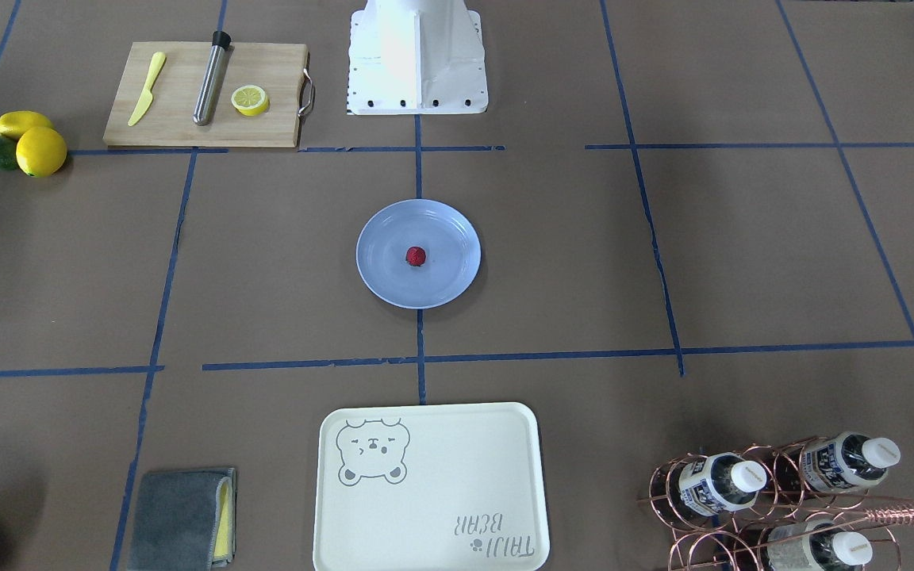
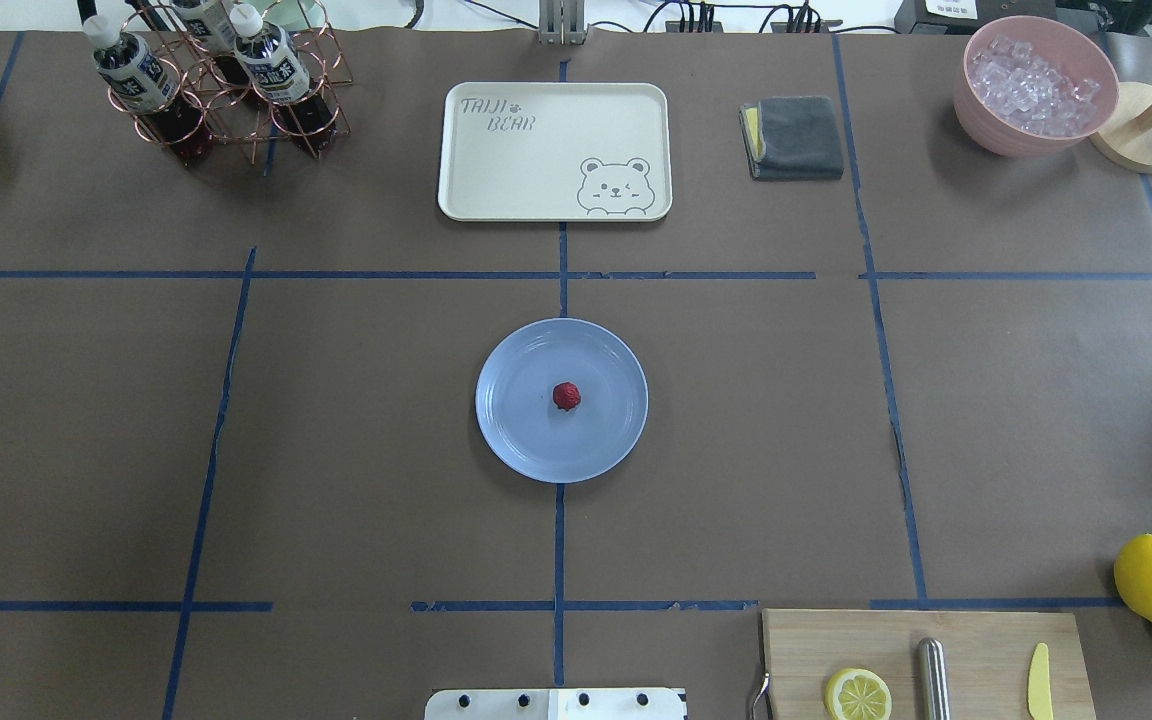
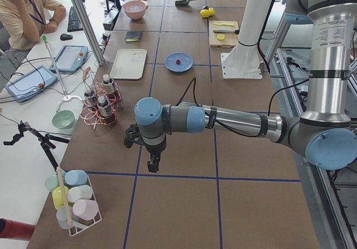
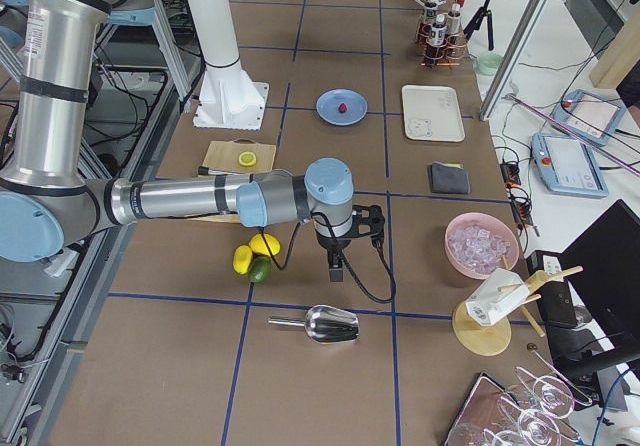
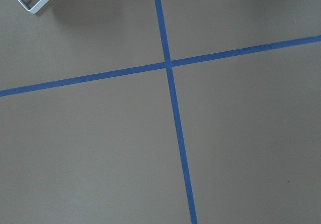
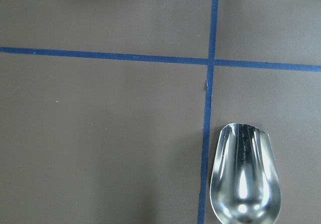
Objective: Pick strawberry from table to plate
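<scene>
The large brown paper-covered table (image 2: 336,450), crossed by blue tape lines, carries everything. The near arm in the left-end view hangs its left gripper (image 3: 152,163) over bare paper near the wire rack of bottles. The near arm in the right-end view holds the right gripper (image 4: 336,266) above a shiny metal scoop (image 6: 246,179). Both grippers show only in these side views, and neither wrist camera catches a finger, so I cannot tell whether either pair of jaws is open or closed.

Seen from overhead, the rectangular cream tray with a bear drawing (image 2: 536,160) lies at twelve o'clock from the plate, and the wooden cutting board (image 2: 976,650) at about four o'clock. The round, shallow, glossy light-blue plate (image 2: 506,440) sits mid-table on a tape line. The tiny dark-red, roundish strawberry (image 2: 566,396) rests at its centre, touching nothing else.

By my judgement the placing is done, and what remains is to finish cleanly. Both arms are well apart from the plate, which suits that. Any homing move should run high and outward, never across the plate's twelve-to-six line. A roundish berry on a glossy dish probably rolls at a slight knock, so nothing should brush the rim or jolt the table.
</scene>
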{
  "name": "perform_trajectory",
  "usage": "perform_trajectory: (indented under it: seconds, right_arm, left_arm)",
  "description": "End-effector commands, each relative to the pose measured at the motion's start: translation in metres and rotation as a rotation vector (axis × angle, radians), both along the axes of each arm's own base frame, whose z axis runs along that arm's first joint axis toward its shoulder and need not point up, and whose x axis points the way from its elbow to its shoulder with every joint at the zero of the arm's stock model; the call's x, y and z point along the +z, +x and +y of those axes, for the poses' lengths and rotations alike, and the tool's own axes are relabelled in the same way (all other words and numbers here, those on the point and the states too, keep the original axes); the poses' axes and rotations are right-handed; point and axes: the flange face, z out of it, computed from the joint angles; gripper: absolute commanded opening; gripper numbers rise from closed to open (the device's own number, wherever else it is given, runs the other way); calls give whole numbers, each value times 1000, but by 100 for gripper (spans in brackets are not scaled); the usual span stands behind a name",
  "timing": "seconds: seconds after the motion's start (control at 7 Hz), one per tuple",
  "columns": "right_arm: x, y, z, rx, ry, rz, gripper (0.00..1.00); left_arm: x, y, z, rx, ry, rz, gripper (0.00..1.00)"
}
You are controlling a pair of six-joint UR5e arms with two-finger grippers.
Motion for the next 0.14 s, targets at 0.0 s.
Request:
perform_trajectory:
  seconds: [0.0]
  right_arm:
    - [3, 0, 0, -4, 0, 5, 100]
  left_arm:
    - [-4, 0, -5, 1, 11, 1, 100]
